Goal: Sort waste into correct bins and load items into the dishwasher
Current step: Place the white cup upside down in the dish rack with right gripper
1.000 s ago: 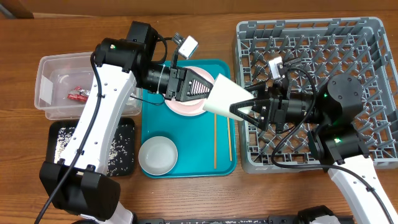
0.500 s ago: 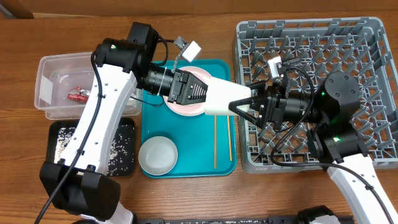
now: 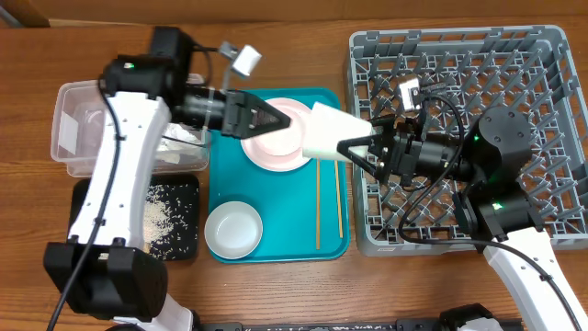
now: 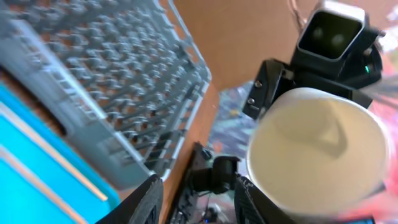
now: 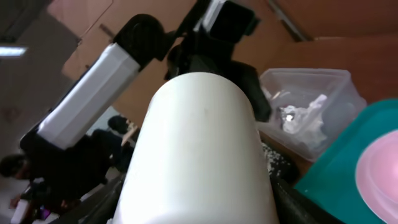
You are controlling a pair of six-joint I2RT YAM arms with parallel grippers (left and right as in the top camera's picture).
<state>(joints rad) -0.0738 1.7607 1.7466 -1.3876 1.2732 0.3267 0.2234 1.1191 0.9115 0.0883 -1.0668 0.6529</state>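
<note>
Your right hand is clamped on the narrow end of the small white cup. It holds the cup in the air above the right edge of the teal tray, just left of the grey dish rack.

The next move, as I judge it, turns on one relation. The rack lies to the right of the cup, behind the hand that holds it, so you would draw the cup back along its own long axis. That axis runs left to right across the worktop, nearly level, with the wide end facing the left arm.

Your right arm is much the nearer one. Its wrist sits over the rack's pegs and its forearm reaches leftward.

Your left hand hovers over the pink plate. Its fingers are spread and hold nothing, and they point at the cup's wide end, close to it but apart.

You will likely need to tip the cup off level before it can sit among the pegs.
</note>
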